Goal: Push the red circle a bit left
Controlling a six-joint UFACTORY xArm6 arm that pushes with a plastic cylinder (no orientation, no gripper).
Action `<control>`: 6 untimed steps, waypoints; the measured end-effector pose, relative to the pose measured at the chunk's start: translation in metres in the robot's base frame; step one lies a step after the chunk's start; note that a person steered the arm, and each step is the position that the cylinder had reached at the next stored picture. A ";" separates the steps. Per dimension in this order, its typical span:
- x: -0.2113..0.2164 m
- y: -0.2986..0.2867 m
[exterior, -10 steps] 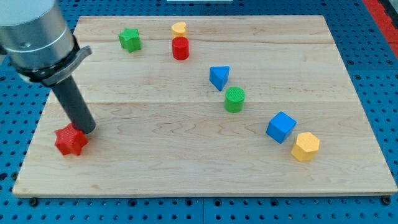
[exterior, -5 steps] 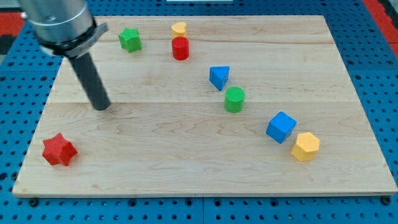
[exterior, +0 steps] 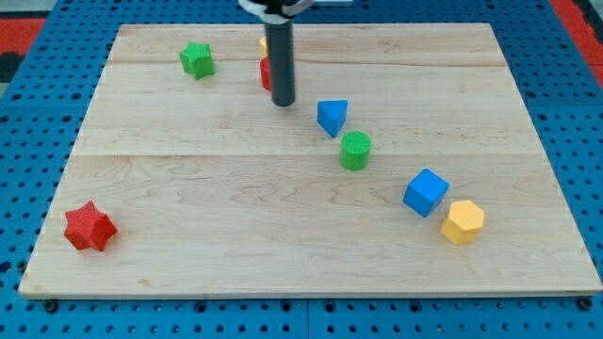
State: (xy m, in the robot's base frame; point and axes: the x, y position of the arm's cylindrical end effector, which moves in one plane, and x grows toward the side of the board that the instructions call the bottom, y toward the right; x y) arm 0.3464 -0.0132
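Observation:
The red circle [exterior: 266,73] stands near the view's top on the wooden board [exterior: 188,188], mostly hidden behind my dark rod. My tip [exterior: 283,101] rests on the board just below and to the right of the red circle, close to it. A yellow block [exterior: 264,42] sits right above the red circle, also partly hidden by the rod.
A green star [exterior: 196,59] lies left of the red circle. A blue triangle [exterior: 332,117] and a green circle [exterior: 355,151] lie to the lower right of my tip. A blue cube [exterior: 426,192] and a yellow hexagon [exterior: 463,222] sit at right. A red star [exterior: 89,227] is at bottom left.
My tip has moved from beside the red star at bottom left, up and to the right across the board, to the red circle's lower right. The red star shifted slightly left early on.

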 end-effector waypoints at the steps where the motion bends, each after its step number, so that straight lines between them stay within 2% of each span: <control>1: -0.020 0.029; 2: -0.047 0.034; 3: -0.062 0.014; 4: -0.066 -0.013; 6: -0.056 -0.025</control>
